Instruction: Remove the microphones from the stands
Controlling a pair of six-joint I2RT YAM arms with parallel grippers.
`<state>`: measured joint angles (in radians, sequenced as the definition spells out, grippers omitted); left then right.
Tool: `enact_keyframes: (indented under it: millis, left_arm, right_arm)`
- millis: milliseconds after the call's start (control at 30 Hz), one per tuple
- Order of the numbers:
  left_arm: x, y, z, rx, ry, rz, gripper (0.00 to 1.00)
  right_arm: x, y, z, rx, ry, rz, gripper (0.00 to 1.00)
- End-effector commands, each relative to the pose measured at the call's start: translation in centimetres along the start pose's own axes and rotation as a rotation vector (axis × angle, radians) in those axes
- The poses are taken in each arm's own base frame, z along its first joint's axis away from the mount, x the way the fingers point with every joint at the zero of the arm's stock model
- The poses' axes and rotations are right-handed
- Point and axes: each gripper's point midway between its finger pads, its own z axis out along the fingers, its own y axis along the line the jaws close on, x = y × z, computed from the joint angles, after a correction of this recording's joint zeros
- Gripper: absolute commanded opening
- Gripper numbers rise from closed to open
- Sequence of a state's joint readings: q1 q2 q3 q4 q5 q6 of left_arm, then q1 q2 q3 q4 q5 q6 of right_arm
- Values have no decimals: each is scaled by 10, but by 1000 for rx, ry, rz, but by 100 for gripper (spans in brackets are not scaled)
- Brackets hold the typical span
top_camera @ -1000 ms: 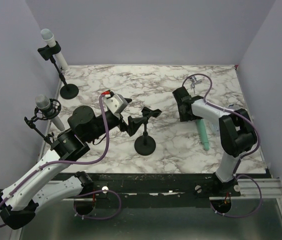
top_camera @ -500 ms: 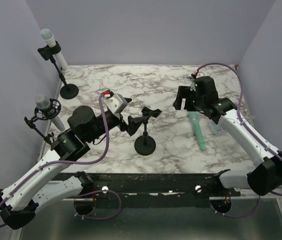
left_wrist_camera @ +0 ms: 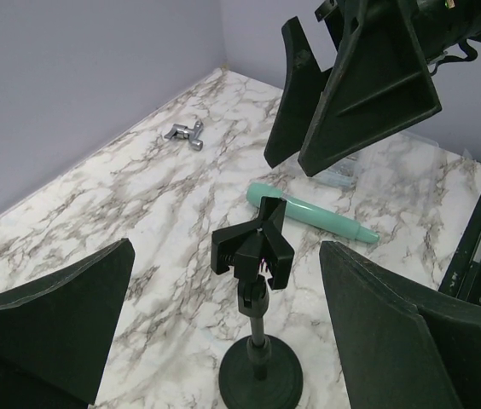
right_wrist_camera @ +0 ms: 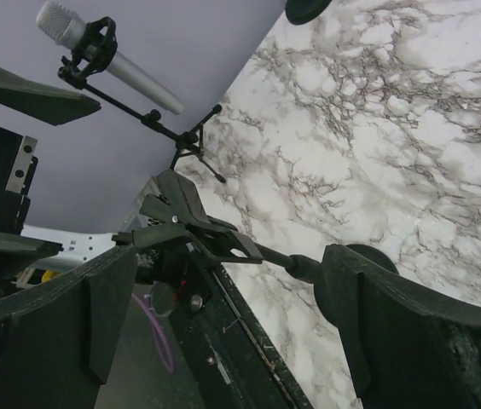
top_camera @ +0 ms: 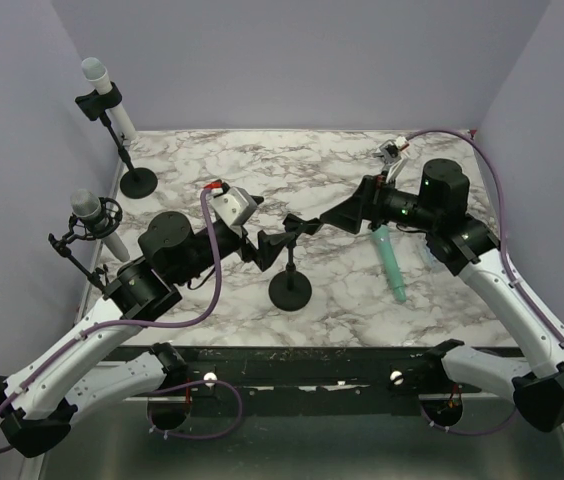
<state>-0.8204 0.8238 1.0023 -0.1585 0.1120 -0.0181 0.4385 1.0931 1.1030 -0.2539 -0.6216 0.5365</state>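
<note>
Shows microphone (top_camera: pixel 390 262) flat on table (top_camera: pixel 262 160), near right gripper (top_camera: pixel 334 220), not touching. Shows both grippers spread empty, left gripper (top_camera: pixel 260 248) flanking stand (top_camera: pixel 290 290).

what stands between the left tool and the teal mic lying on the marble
The empty center stand rises directly between the open left tool and the teal mic. The right tool hovers just past the stand.

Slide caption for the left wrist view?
Empty stand framed by the open left gripper; teal microphone lying on the marble table behind; right gripper open above.
</note>
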Motion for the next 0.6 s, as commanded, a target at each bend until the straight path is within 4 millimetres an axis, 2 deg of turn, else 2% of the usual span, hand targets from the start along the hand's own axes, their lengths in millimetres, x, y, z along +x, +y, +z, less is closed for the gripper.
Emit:
enact_keyframes:
  millis: [0,100,233,567]
  left_arm:
    - [5,2,5,-14,17,4,93]
    - [6,1,6,-12,21,3,93]
    - [7,3,6,-22,22,9,93]
    - [4,3,3,-29,13,12,93]
  right_arm:
    - [0,13,6,-75,18,26,100]
    - [8,17,19,-97,52,48,100]
    - [15,16,35,-25,58,23,100]
    - [9,14,45,24,28,28,100]
